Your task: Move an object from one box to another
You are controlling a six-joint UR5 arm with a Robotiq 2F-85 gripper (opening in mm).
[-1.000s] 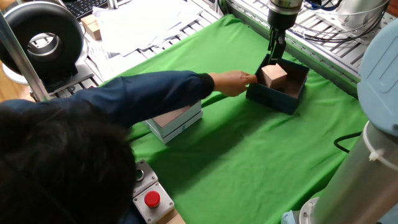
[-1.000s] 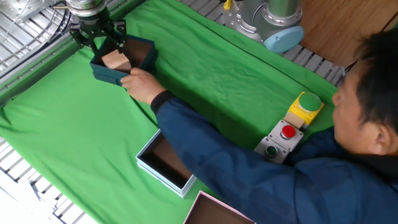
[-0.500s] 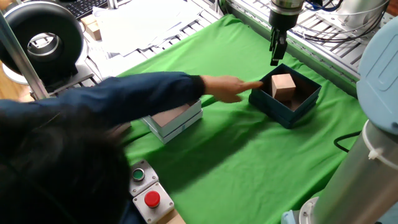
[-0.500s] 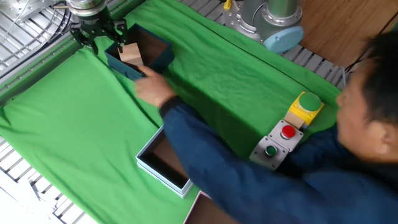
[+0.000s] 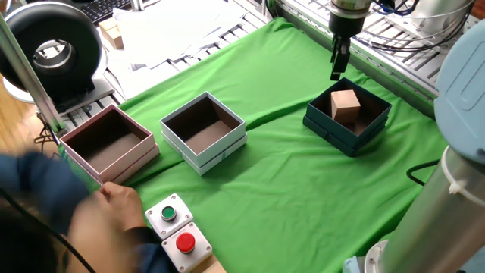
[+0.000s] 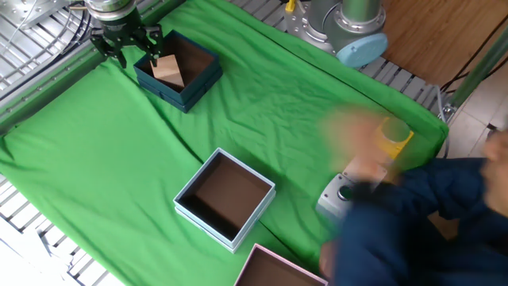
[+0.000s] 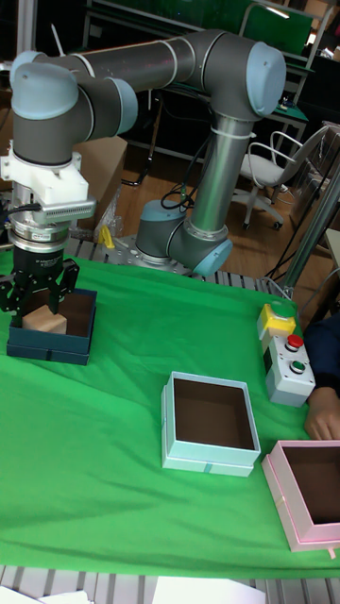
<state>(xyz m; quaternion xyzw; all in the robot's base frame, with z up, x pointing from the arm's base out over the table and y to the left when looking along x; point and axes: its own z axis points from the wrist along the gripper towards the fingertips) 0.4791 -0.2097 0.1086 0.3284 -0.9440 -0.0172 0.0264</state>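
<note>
The wooden cube [image 5: 345, 103] is seen lying inside the dark teal box [image 5: 329, 123], tilted against its wall. The gripper [image 6: 124, 49] is held just above the box's rim, at about 10 o'clock from the cube in the other fixed view; its fingers [image 7: 62, 285] are spread apart and nothing is gripped. The white box with pale blue trim [image 5: 174, 142] is set on the green surface [image 5: 288, 189], well apart, beside a pink box [image 5: 145, 152]
</note>
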